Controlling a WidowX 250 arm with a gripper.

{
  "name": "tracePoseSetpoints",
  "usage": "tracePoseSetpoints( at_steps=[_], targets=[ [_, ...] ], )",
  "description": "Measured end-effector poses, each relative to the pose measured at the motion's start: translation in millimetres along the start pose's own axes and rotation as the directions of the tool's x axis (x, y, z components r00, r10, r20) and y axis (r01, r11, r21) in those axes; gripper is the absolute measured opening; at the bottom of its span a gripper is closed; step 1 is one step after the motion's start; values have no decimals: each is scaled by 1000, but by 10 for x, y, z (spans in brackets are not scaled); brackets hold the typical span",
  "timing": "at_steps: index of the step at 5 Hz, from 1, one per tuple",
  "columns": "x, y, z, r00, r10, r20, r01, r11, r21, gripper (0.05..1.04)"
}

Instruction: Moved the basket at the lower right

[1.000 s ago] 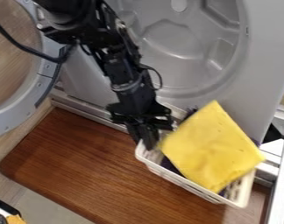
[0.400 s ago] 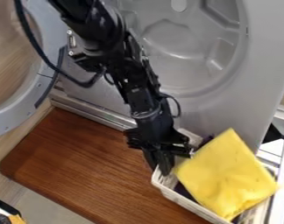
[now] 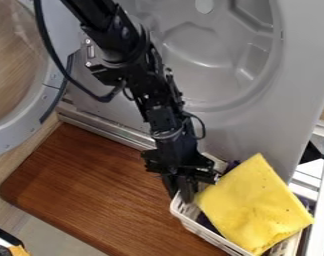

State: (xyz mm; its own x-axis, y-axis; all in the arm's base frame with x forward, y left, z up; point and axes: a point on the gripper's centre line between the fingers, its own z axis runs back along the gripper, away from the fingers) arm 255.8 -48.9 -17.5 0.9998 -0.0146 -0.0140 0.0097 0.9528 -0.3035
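The black gripper (image 3: 180, 192) hangs down at the lower middle, shut on the upper-left end of the white basket. That basket (image 3: 211, 236) stands at the lower right, tilted diagonally across the view, with its lower end near the bottom edge. A yellow cloth (image 3: 253, 206) lies over the top of it and hides much of its inside. Dark purple material (image 3: 205, 221) shows beneath the cloth. The fingertips are partly hidden at the rim.
The basket is at the right part of a brown wooden board (image 3: 98, 192). Behind stands a grey machine front (image 3: 225, 120) with a round recess; its round door (image 3: 44, 100) is open at the left. Metal rails (image 3: 317, 200) run along the right edge. An orange-and-black item (image 3: 14, 248) is at the lower left.
The gripper and basket, with the yellow cloth on it, have moved together toward the lower right since a second ago. Since the middle frame they have shifted slightly back left.
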Motion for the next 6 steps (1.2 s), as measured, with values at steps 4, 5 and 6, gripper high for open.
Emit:
tracePoseSetpoints(
  at_steps=[4, 5, 6],
  targets=[
    [-69, 62, 72, 999, 23, -36, -20, 997, 72, 1008],
    [-50, 44, 263, 1000, 7, -3, -7, 994, 105, 1002],
    [-82, 38, 475, 1000, -4, 12, 2, 987, 162, 1001]
  ],
)
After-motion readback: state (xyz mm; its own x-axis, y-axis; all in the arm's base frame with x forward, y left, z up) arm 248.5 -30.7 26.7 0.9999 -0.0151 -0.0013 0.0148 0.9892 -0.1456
